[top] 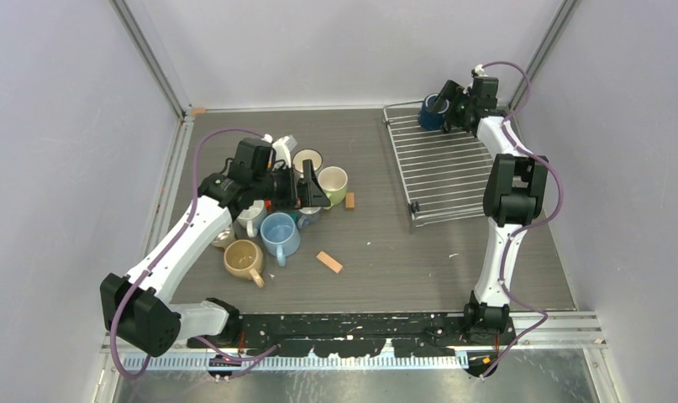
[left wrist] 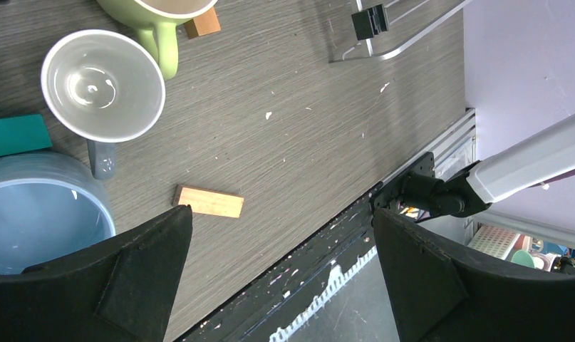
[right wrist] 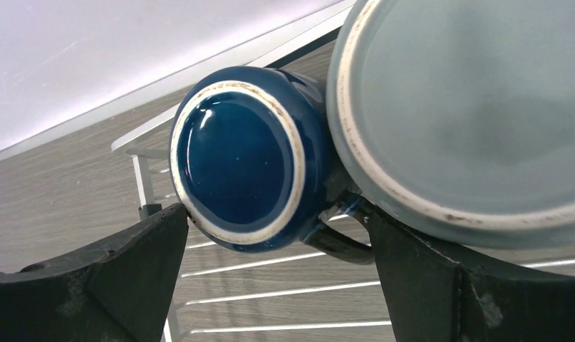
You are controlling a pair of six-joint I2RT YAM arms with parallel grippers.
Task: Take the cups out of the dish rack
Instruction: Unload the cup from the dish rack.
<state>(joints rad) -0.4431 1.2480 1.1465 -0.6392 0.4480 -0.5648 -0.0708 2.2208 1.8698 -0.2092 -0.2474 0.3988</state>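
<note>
The silver wire dish rack (top: 443, 176) lies on the right of the table. A navy cup (top: 431, 114) stands upside down in the rack's far corner, base toward the right wrist camera (right wrist: 238, 157), and touches a pale grey-blue cup (right wrist: 469, 107). My right gripper (right wrist: 277, 235) is open, its fingers flanking the navy cup's lower edge and handle. My left gripper (top: 312, 186) hangs open and empty over the cups standing on the table: tan (top: 243, 256), light blue (top: 279, 232), lime green (top: 333, 182) and others.
A wooden block (left wrist: 208, 201) lies near the left gripper's finger, and a teal block (left wrist: 13, 135) sits between a grey cup (left wrist: 102, 85) and the light blue cup (left wrist: 35, 214). Another small block (top: 349, 201) lies beside the lime cup. Walls enclose three sides.
</note>
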